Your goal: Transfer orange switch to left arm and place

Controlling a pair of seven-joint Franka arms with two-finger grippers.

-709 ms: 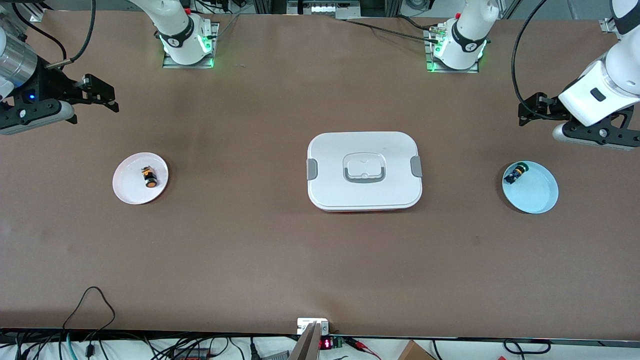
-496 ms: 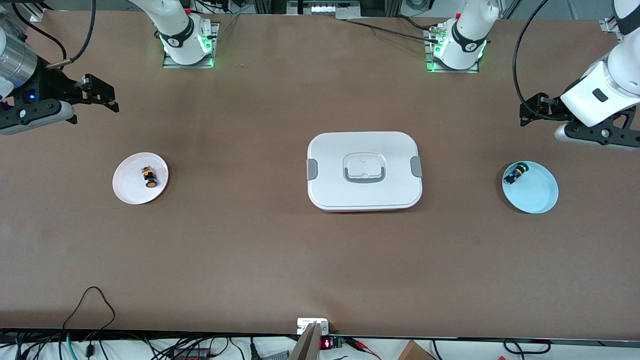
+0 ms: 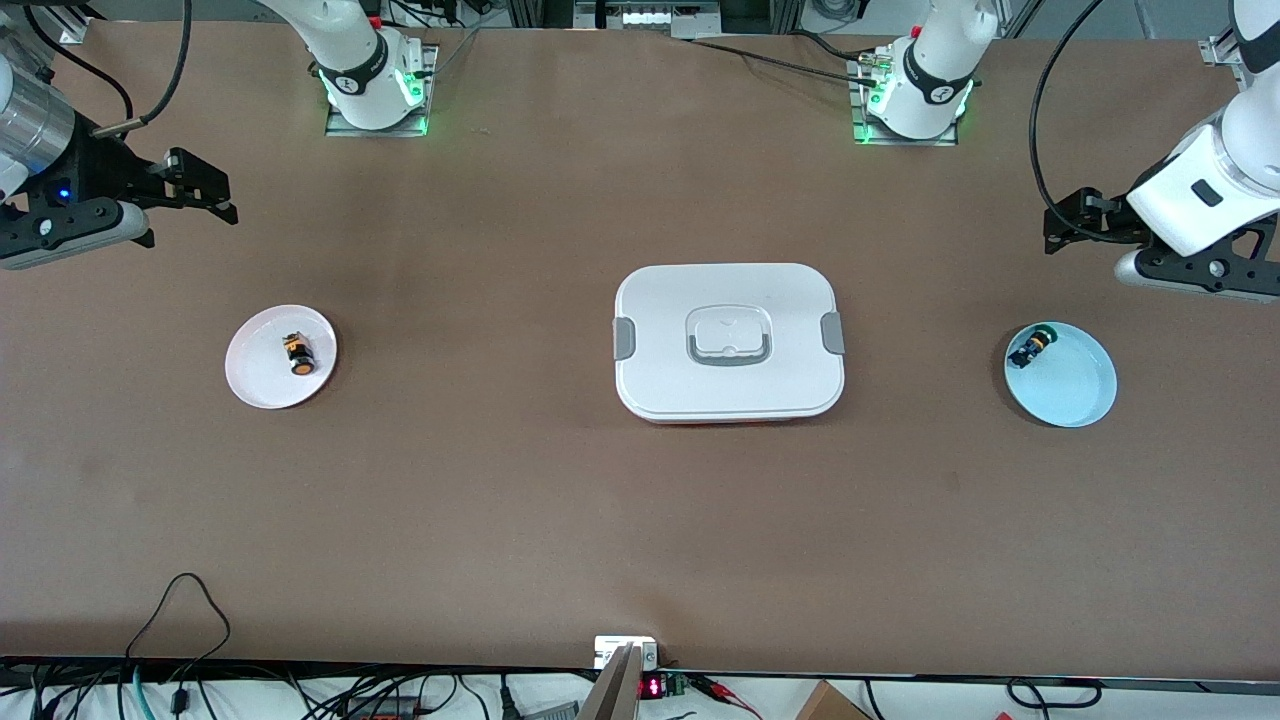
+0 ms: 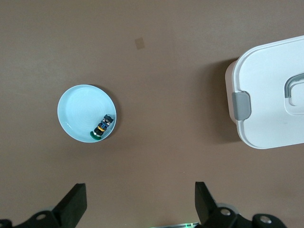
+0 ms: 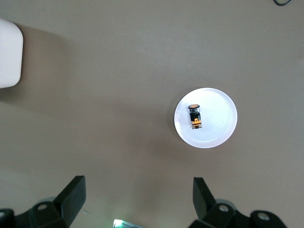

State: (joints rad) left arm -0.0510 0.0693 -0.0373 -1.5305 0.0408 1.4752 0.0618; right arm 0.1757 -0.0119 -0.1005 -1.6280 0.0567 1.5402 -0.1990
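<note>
Front view: the orange switch (image 3: 298, 355) lies on a white plate (image 3: 262, 385), nearer the camera than the raised right gripper (image 3: 205, 190). Right wrist view: fingers (image 5: 71, 197) spread wide, empty, switch apart from them. Left wrist view: left gripper (image 4: 140, 202) wide open, the box (image 4: 270, 95) alongside. No readable writing.

Brown table (image 3: 500, 480); white box (image 3: 728, 295), grey clips, orange-red base edge; black switch with orange cap (image 3: 297, 354) on white plate (image 3: 258, 380); green-capped switch (image 3: 1030, 349) on pale blue plate (image 3: 1075, 390)
</note>
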